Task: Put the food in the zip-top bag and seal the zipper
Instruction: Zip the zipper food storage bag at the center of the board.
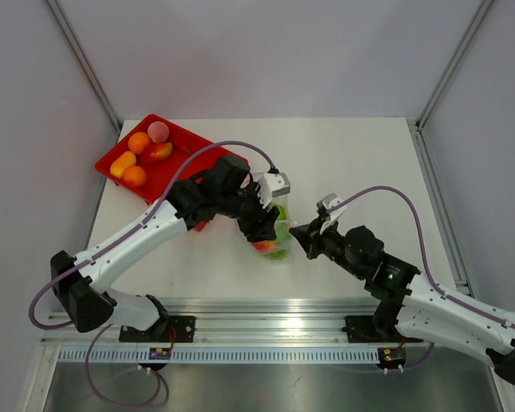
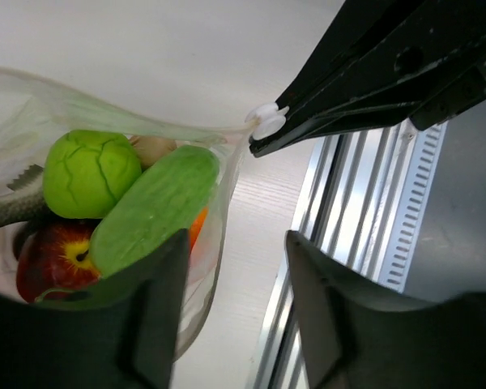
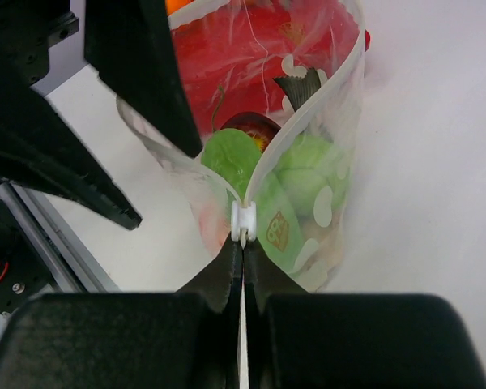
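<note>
Since both arms reach out from the rail [image 1: 266, 305] at your near edge, start there and work outward. Just beyond it, in the middle of the desk [image 1: 360, 163], the zip-top bag [image 1: 279, 242] sits between the two arms.

Your right gripper [image 3: 243, 245] has its fingers clenched flat together on the white slider [image 3: 243, 222], at the end of the zipper [image 3: 352, 89] where the two lips meet. That pinch looks placed to drag the slider along the mouth.

Your left gripper [image 2: 236, 243] has its fingers released, with bare desk showing in the gap. One finger is close against the bag's wall, though you cannot tell if it touches, and nothing is clamped. I judge it is there to steady the pouch against the pull. With no grip on it, the bag may slide when the slider moves.

Inside you can see a green cabbage [image 2: 89, 172], a cucumber [image 2: 154, 212], a red apple [image 2: 55, 258] and a sliver of something orange. The lips gape wide over them, so the seal is not yet made.

Farthest off, at the left rear, the red tray [image 1: 191, 142] holds five more pieces of food [image 1: 139, 142], well apart from the bag. By the task's wording those belong inside, so closing now would leave them out.
</note>
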